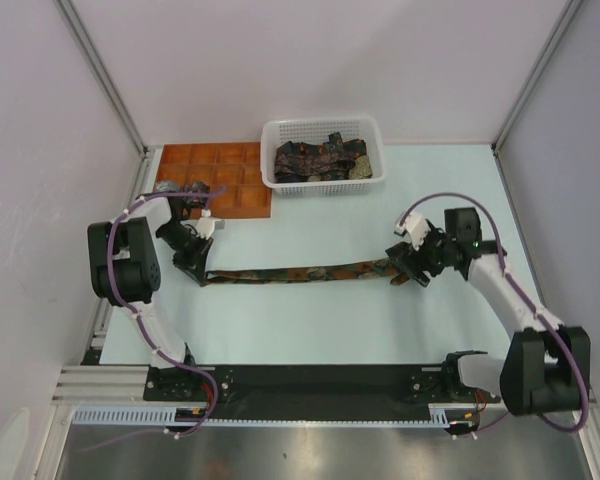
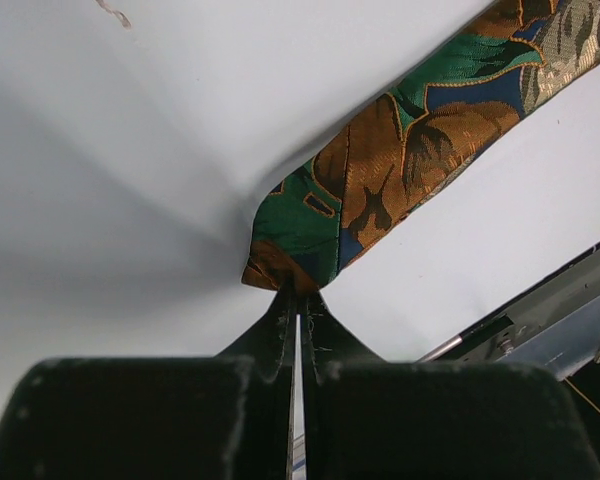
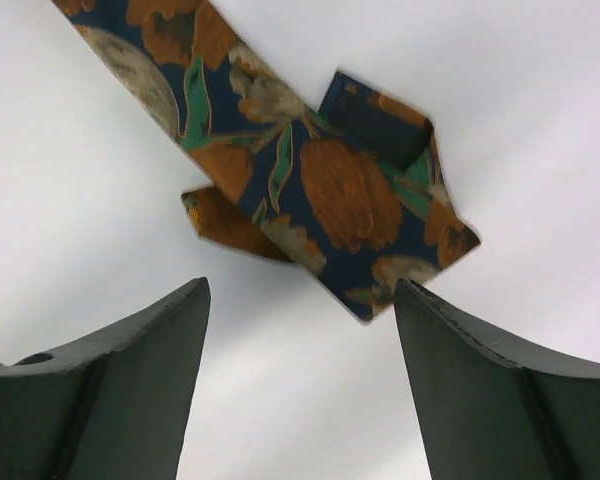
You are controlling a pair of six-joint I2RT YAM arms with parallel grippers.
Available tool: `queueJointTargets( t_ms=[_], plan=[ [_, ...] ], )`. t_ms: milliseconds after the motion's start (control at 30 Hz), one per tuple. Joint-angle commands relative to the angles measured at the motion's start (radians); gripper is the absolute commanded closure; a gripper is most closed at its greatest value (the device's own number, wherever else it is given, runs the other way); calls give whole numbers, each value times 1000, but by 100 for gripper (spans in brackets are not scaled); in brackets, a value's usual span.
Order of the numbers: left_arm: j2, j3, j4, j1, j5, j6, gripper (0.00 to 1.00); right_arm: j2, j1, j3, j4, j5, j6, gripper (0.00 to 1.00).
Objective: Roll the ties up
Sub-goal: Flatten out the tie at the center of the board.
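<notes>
At the tie (image 1: 300, 272) ends: left jaws tight on one, right jaws wide.

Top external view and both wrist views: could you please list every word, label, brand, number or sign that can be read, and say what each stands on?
None: no readable text appears in any view.
The tie carries only leaf and flower motifs, no woven label is showing.
The white basket and the orange tray show no lettering or numbers.

Patterned tie (image 1: 295, 272) stretched flat left-right, right end folded over; more ties (image 1: 320, 160) heaped beyond.
</notes>
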Motion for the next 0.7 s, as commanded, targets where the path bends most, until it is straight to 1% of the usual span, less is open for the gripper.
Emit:
queueJointTargets(
  t_ms=[0, 33, 67, 133, 200, 233, 300, 333, 367, 400, 433, 467, 500, 533, 567, 600, 633, 667],
  plan=[
    [-16, 18, -2, -3, 30, -29, 100, -111, 88, -183, 351, 88, -35, 21],
    [-19, 17, 1, -3, 29, -33, 100, -137, 99, -213, 422, 123, -43, 20],
    [-19, 15, 1, -3, 30, -34, 100, -144, 110, -270, 458, 139, -52, 20],
    [-23, 15, 0, -3, 35, -39, 100, -124, 133, -304, 548, 174, -78, 20],
    [-30, 15, 1, -3, 37, -43, 100, -81, 141, -309, 590, 203, -66, 20],
    [-34, 15, 1, -3, 38, -45, 100, -34, 144, -306, 646, 226, -63, 20],
    [-51, 11, 9, -3, 40, -46, 100, 15, 144, -283, 696, 266, -58, 20],
    [-56, 6, 9, -3, 41, -49, 100, 58, 142, -270, 701, 277, -58, 21],
    [-69, 6, 13, -3, 50, -51, 100, 74, 137, -254, 702, 288, -56, 24],
    [-77, 3, 17, -3, 52, -54, 100, 88, 133, -222, 681, 297, -53, 29],
    [-83, -3, 21, -3, 56, -54, 100, 98, 116, -198, 653, 290, -55, 37],
    [-91, -3, 26, -3, 67, -56, 100, 105, 105, -177, 620, 279, -56, 58],
    [-123, -9, 38, -3, 78, -62, 100, 99, 81, -122, 507, 259, -62, 92],
    [-135, -14, 44, -3, 84, -60, 100, 88, 56, -105, 463, 256, -76, 100],
    [-146, -17, 49, -3, 102, -59, 100, 60, 39, -83, 414, 242, -95, 100],
    [-163, -20, 49, -4, 115, -57, 100, 43, 18, -57, 267, 190, -119, 100],
    [-200, -25, 44, -6, 136, -51, 100, 27, 1, 14, 168, 162, -153, 100],
    [-226, -31, 31, -6, 162, -30, 100, 1, -42, 53, 73, 135, -227, 100]
  ],
)
